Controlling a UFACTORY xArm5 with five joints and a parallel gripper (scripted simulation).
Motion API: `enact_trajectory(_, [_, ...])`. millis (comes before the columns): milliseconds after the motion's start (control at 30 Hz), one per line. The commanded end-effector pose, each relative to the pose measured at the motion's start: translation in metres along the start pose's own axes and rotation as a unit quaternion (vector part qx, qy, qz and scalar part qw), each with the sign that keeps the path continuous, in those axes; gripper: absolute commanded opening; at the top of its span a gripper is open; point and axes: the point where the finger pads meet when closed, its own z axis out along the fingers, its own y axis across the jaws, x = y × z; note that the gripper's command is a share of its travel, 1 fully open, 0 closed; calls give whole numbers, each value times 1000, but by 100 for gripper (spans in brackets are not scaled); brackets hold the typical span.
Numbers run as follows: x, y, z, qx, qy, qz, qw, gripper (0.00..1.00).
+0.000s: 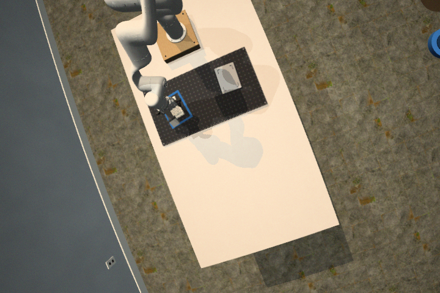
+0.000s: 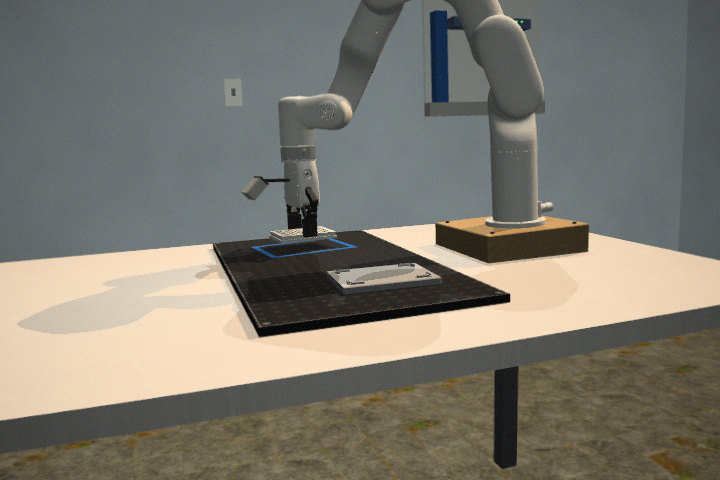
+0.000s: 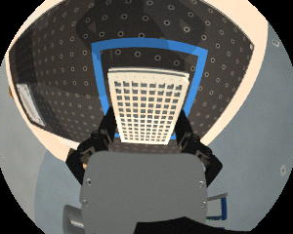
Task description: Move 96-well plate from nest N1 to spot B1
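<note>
The well plate [image 2: 302, 232] is gripped between the gripper [image 2: 306, 225] fingers, which are closed on its sides, and it is held level and right way up just over the middle of the blue taped outline [image 2: 303, 247]. Whether its base touches the deck cannot be told. In the wrist view the plate's white grid [image 3: 148, 112] is seen lying along the outline [image 3: 96, 65], its long sides parallel to the long tape lines. The outline is marked on a black dotted board [image 2: 293, 302], laid on a pale cream table [image 2: 145, 362]. Nearer and to the right on the board, the grey nest [image 2: 383, 277] is seen unoccupied. The arm is mounted on a wooden block [image 2: 565, 237] at the far right. A grey-blue wall [image 2: 117, 141] is seen behind, and mottled brown flooring [image 2: 599, 418] below.
</note>
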Motion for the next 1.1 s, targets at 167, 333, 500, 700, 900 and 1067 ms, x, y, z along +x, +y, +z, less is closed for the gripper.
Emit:
enact_trajectory(167, [1, 1, 8, -1, 2, 0, 1000, 0])
enact_trajectory(333, [1, 1, 8, -1, 2, 0, 1000, 0])
enact_trajectory(500, [1, 1, 8, -1, 2, 0, 1000, 0])
enact_trajectory(700, [1, 1, 8, -1, 2, 0, 1000, 0])
enact_trajectory(900, [1, 1, 8, -1, 2, 0, 1000, 0])
enact_trajectory(1067, [1, 1, 9, -1, 2, 0, 1000, 0])
